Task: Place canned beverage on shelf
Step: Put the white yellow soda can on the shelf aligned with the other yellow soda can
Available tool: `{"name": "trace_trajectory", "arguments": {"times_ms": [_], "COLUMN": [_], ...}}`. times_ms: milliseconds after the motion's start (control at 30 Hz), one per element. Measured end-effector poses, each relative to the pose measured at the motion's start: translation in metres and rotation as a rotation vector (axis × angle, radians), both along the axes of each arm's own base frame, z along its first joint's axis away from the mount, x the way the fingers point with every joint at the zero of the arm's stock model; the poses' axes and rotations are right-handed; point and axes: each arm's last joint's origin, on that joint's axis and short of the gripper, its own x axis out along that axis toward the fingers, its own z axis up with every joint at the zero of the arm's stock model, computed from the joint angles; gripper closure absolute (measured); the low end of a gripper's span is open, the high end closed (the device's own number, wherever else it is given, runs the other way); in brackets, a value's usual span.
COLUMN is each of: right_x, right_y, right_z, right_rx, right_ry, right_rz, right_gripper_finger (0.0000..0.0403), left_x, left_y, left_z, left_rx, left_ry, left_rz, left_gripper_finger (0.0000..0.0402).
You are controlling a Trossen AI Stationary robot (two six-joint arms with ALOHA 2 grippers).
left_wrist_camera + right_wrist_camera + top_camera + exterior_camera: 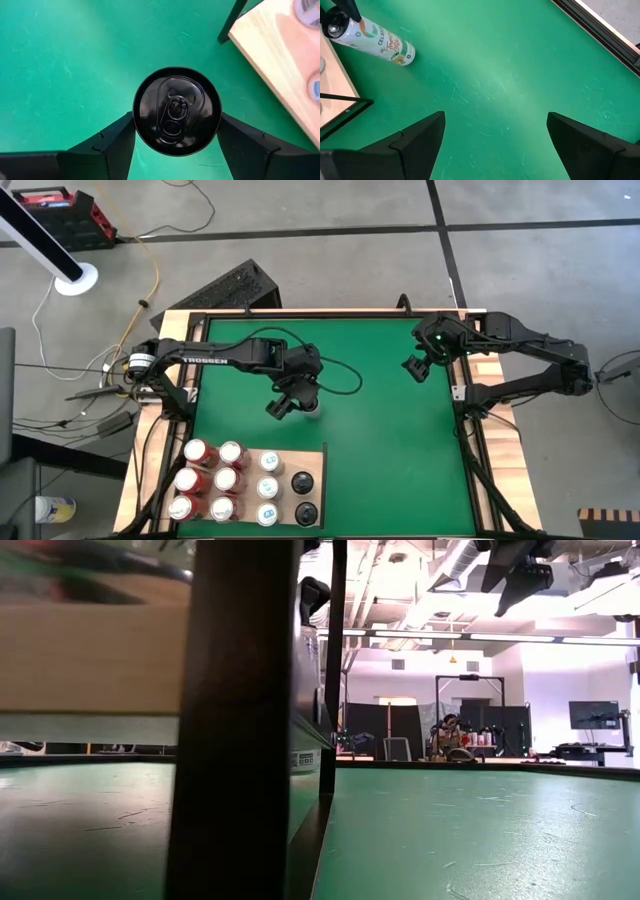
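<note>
A slim white can (380, 42) with a black top (176, 111) stands upright over the green mat (390, 430), a little toward the far side from the shelf. My left gripper (297, 395) is above it, part open around its top. The shelf (312, 456) is a pale wooden board on a dark frame at the mat's near left. It carries several cans with red, white and black tops. It also shows in the left wrist view (280, 55). My right gripper (415, 367) hangs open and empty over the mat's far right. My left gripper has the can between its two part-open fingers (120, 137), on opposite sides of the wall just below the black top's rim (140, 125). The fingers come from above, pointing down. The can is upright. I cannot tell whether its base (408, 56) rests on the mat.
A dark post of the shelf frame (230, 720) stands close in front of the low view. Bare green mat lies to the right of the shelf and between the two grippers. Wooden strips and dark rails (470, 430) edge the mat.
</note>
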Motion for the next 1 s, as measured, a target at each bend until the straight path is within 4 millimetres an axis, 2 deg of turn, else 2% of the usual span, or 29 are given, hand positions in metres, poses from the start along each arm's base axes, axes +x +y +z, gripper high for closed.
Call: {"name": "trace_trajectory", "arguments": {"times_ms": [733, 833, 1000], "right_x": [0.001, 0.001, 0.001], "right_y": [0.000, 0.000, 0.000], "right_z": [0.000, 0.000, 0.000], "right_rx": [-0.002, -0.002, -0.002], "right_ry": [-0.009, -0.009, -0.009], "right_rz": [0.000, 0.000, 0.001], "right_gripper_finger": [0.0029, 0.0029, 0.0029], "left_x": [0.000, 0.002, 0.005], "left_y": [0.001, 0.001, 0.002], "left_z": [0.001, 0.012, 0.047], "left_rx": [0.014, -0.011, -0.078], "left_ry": [0.004, -0.022, -0.107], "left_rz": [0.064, 0.106, 0.212], "left_gripper_finger": [0.0109, 0.0104, 0.0103]}}
